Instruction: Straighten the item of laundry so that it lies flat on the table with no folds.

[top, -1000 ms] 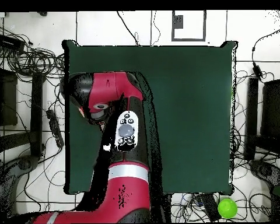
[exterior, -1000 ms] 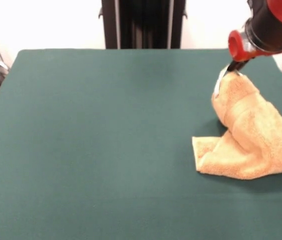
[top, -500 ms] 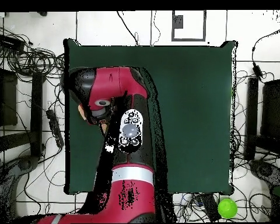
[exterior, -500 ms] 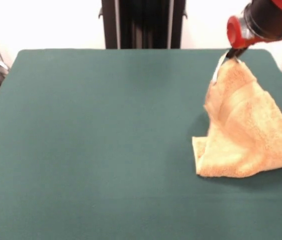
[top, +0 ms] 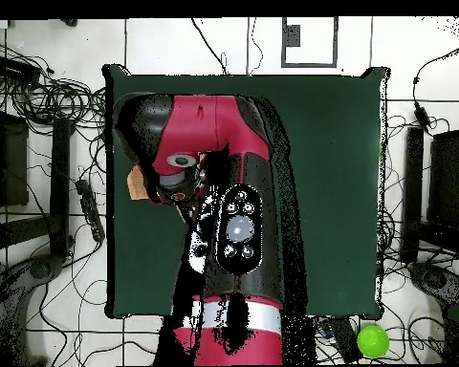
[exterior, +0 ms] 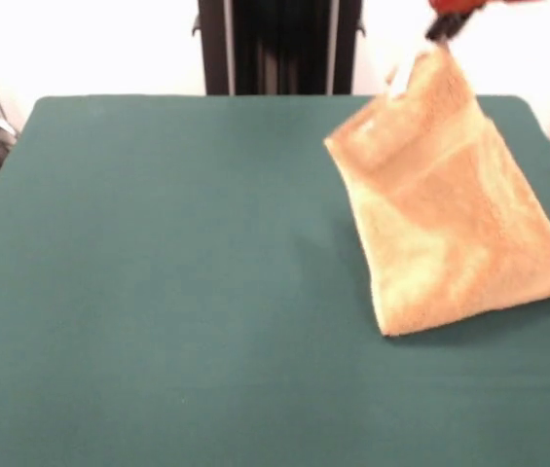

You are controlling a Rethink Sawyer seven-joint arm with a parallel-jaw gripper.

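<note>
Front view: the golden-orange towel [exterior: 445, 204] hangs from one raised corner at the frame's 1 o'clock, where the gripper [exterior: 447, 21], only its dark tip and a sliver of red showing at the top edge, has its fingers closed on the cloth just beside the white label [exterior: 403, 73]. From that corner the towel spreads downward as a broad, tilted sheet; its lower edge rests on the green desk [exterior: 158, 272] toward 4 o'clock, with one lower corner near the desk's edge at 3 o'clock. A shallow crease runs across the upper part of the sheet, and a dark shadow lies on the desk below the lower edge. Overhead view: the red and black arm [top: 229, 182] covers most of the desk's 9 o'clock half, and only a small scrap of the towel [top: 137, 184] shows beside the wrist at 9 o'clock, close to the desk's edge.
</note>
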